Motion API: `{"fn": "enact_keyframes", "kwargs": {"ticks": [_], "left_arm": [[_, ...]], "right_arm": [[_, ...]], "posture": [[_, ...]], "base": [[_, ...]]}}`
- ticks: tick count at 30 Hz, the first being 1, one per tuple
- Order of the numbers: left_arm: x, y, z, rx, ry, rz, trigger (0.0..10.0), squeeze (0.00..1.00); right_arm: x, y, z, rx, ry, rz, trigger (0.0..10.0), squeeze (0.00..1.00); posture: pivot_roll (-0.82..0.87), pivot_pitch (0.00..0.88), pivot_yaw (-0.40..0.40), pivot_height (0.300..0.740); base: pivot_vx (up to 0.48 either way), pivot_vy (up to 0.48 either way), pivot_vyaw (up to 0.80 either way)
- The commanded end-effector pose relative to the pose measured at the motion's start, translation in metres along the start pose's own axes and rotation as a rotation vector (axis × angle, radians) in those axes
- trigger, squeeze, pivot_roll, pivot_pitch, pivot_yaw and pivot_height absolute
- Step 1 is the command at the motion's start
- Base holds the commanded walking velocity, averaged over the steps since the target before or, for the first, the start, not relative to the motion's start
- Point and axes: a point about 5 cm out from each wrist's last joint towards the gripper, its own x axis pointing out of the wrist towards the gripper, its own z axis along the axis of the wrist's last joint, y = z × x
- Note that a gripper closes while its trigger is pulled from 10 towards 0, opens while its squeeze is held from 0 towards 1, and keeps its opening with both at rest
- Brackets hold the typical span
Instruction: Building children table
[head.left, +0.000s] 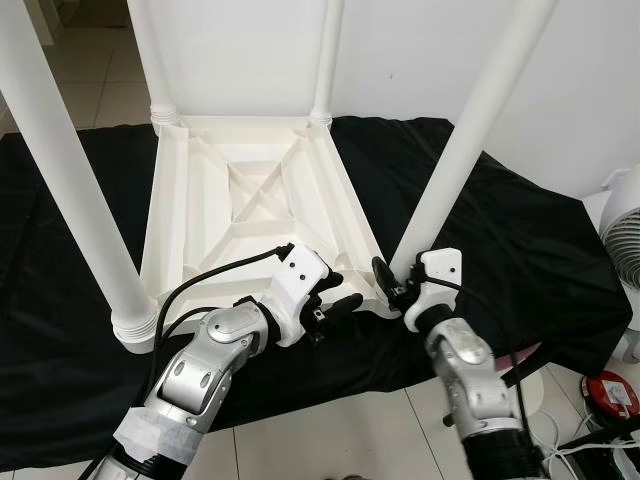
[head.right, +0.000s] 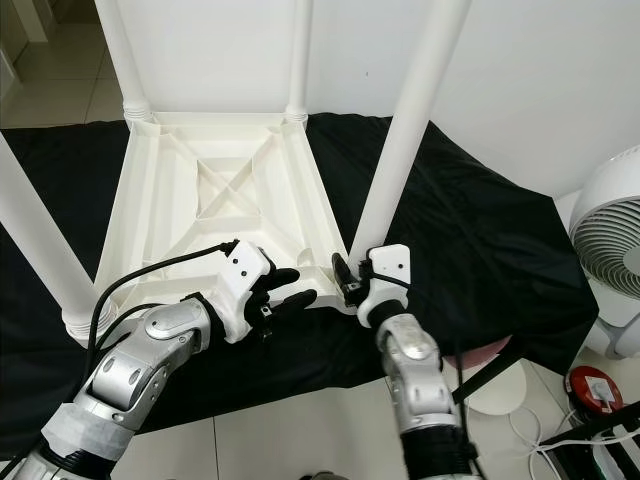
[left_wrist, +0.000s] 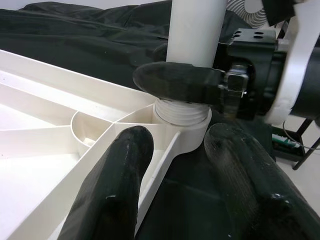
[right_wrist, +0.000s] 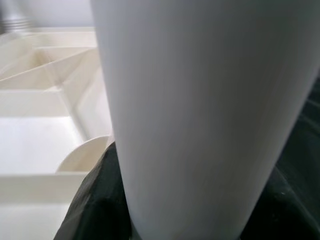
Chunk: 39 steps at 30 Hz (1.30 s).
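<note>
- Four white round plastic legs stand up from the corners of the upturned white ribbed plastic tabletop, which lies underside-up on a black cloth over a table, presumably to spare its face from scratches.
- Nearest the robot's right, the white leg sits in the tabletop's near right corner socket; threads show at its base, so it looks not fully screwed home.
- Right gripper is clamped round that leg just above the socket, likely to twist it in.
- Left gripper has its fingers spread, straddling the tabletop's near edge beside the socket, apparently to steady the top against the turning.
- White fan stands off the cloth's right edge.
</note>
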Motion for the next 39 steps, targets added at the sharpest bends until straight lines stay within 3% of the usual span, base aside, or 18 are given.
{"fn": "enact_keyframes", "kwargs": {"ticks": [1, 2, 5, 11, 12, 16, 21, 29, 30, 31, 33, 39], "left_arm": [[0.001, -0.002, -0.001, -0.007, 0.007, -0.01, 10.0, 0.0], [0.001, -0.002, -0.001, -0.007, 0.006, -0.009, 10.0, 0.0], [0.001, -0.001, 0.001, -0.007, 0.003, -0.007, 10.0, 0.0], [0.001, -0.002, 0.0, -0.006, 0.006, -0.016, 10.0, 0.0], [0.001, -0.002, 0.0, -0.005, 0.006, -0.015, 10.0, 0.0], [0.001, -0.001, 0.0, -0.009, 0.006, -0.005, 10.0, 0.0], [0.0, -0.002, 0.0, -0.01, 0.007, -0.005, 10.0, 0.0], [-0.002, 0.001, 0.0, -0.007, 0.009, 0.002, 10.0, 0.0], [-0.002, 0.001, 0.0, -0.007, 0.009, 0.001, 10.0, 0.0], [-0.002, 0.001, 0.0, -0.007, 0.01, 0.001, 10.0, 0.0], [-0.002, 0.001, 0.001, -0.005, 0.01, -0.001, 10.0, 0.0], [-0.001, 0.003, 0.002, -0.002, 0.01, 0.0, 10.0, 0.0]], "right_arm": [[-0.003, -0.006, -0.006, -0.024, 0.04, -0.041, 10.0, 0.0], [-0.005, -0.004, -0.005, -0.028, 0.039, -0.09, 10.0, 0.0], [-0.005, 0.012, -0.005, 0.006, 0.046, -0.074, 10.0, 0.0], [-0.005, 0.012, -0.005, 0.021, 0.05, -0.075, 10.0, 0.0], [-0.006, 0.014, -0.003, 0.032, 0.04, -0.058, 10.0, 1.0], [-0.009, 0.018, 0.001, 0.054, 0.025, -0.021, 10.0, 1.0], [-0.014, 0.011, 0.003, 0.024, 0.02, 0.001, 10.0, 1.0], [-0.026, -0.015, 0.01, 0.01, 0.023, 0.103, 10.0, 1.0], [-0.027, -0.017, 0.011, -0.001, 0.023, 0.156, 10.0, 0.68], [-0.028, -0.018, 0.011, -0.007, 0.026, 0.201, 10.0, 0.0], [-0.029, -0.022, 0.011, -0.047, 0.035, 0.288, 10.0, 0.0], [-0.025, -0.033, 0.012, -0.088, 0.03, 0.381, 10.0, 0.0]], "posture": [[0.02, 0.047, -0.085, 0.74], [0.02, 0.047, -0.085, 0.74], [0.02, 0.047, -0.079, 0.74], [0.02, 0.048, -0.076, 0.74], [0.02, 0.05, -0.077, 0.74], [0.03, 0.051, -0.077, 0.74], [0.03, 0.052, -0.074, 0.74], [0.03, 0.05, -0.074, 0.74], [0.03, 0.049, -0.07, 0.74], [0.03, 0.049, -0.07, 0.74], [0.03, 0.048, -0.067, 0.74], [0.03, 0.047, -0.065, 0.74]], "base": [[0.0, 0.0, 0.0], [0.0, 0.0, 0.0], [0.0, 0.0, 0.0], [0.0, 0.0, 0.0], [0.0, 0.0, 0.0], [0.0, 0.0, 0.0], [0.0, 0.0, 0.0], [0.0, 0.0, 0.0], [0.0, 0.0, 0.0], [0.0, 0.0, 0.0], [0.0, 0.0, 0.0], [0.0, 0.0, 0.0]]}}
